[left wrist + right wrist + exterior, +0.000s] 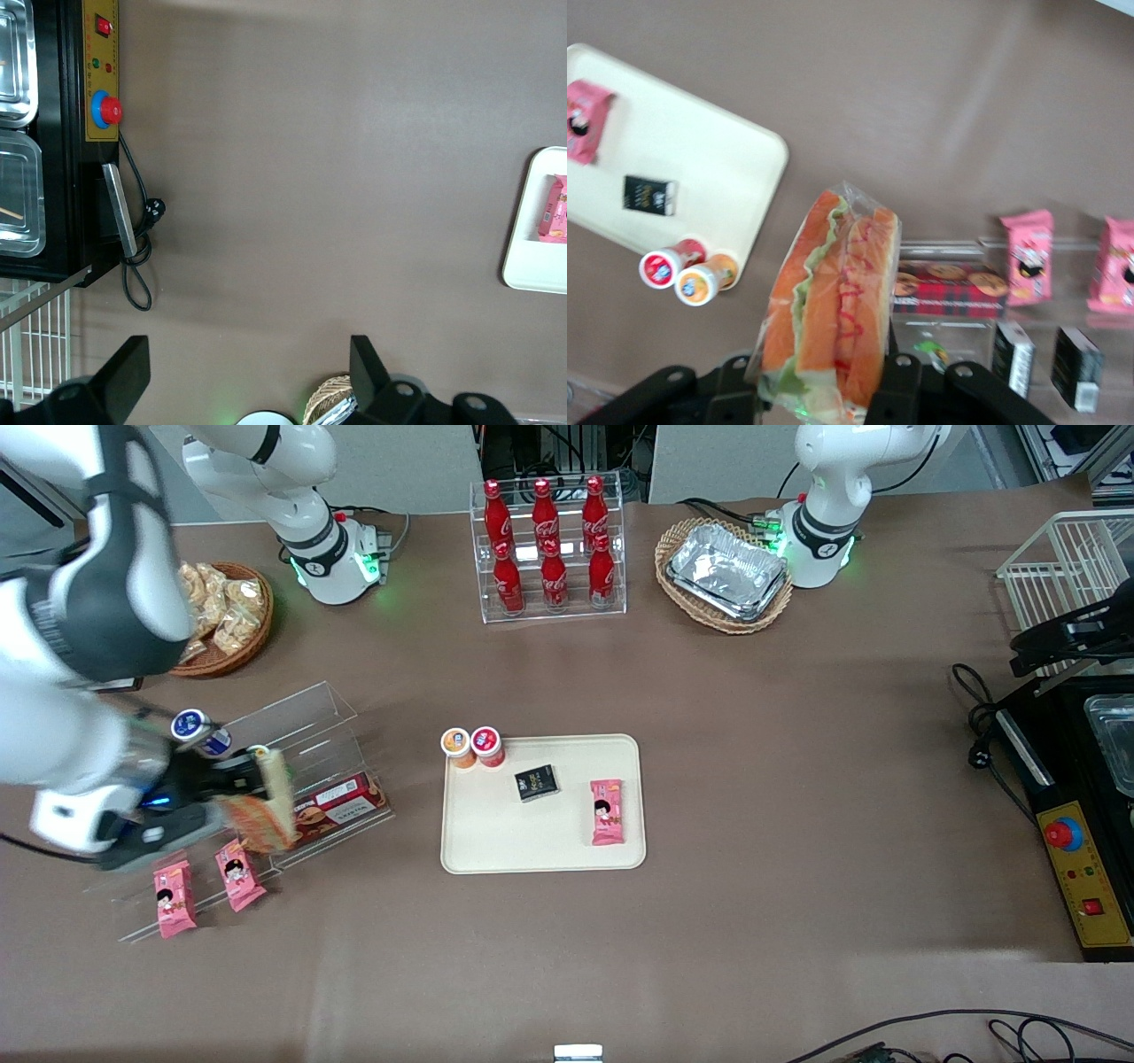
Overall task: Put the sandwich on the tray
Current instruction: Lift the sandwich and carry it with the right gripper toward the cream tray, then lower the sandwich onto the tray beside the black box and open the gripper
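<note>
My right gripper (252, 793) is shut on the sandwich (273, 808), a clear-wrapped wedge with orange faces, green lettuce and red stripes. It holds it above the clear display shelf (310, 717) at the working arm's end of the table. In the right wrist view the sandwich (833, 301) stands up between the two black fingers (902, 382), which press its sides. The cream tray (496, 841) lies flat mid-table, apart from the gripper. The tray (700, 150) carries a black box (538, 783) and a pink snack pack (607, 811).
Two small cups (472, 746) sit at the tray's corner. The shelf holds pink packs (174, 897) and a red plaid box (341, 808). A rack of cola bottles (549, 549), a foil-tray basket (726, 571) and a snack basket (221, 611) stand farther from the camera.
</note>
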